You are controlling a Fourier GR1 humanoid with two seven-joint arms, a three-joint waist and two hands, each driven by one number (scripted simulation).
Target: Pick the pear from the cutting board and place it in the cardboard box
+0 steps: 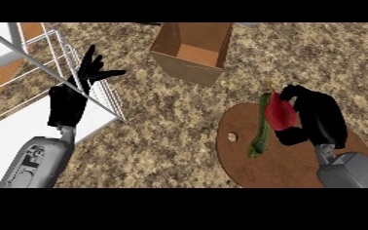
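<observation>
The right hand clamps its fingers round the red pear at the far edge of the cutting board; the left hand rests, fingers spread, at the left edge of the counter.

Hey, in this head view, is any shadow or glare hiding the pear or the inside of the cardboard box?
Head view: no glare shows and the light is even; the cardboard box is lit inside and open to view; the pear is partly covered by the right hand curled round it, not by shadow.
</observation>
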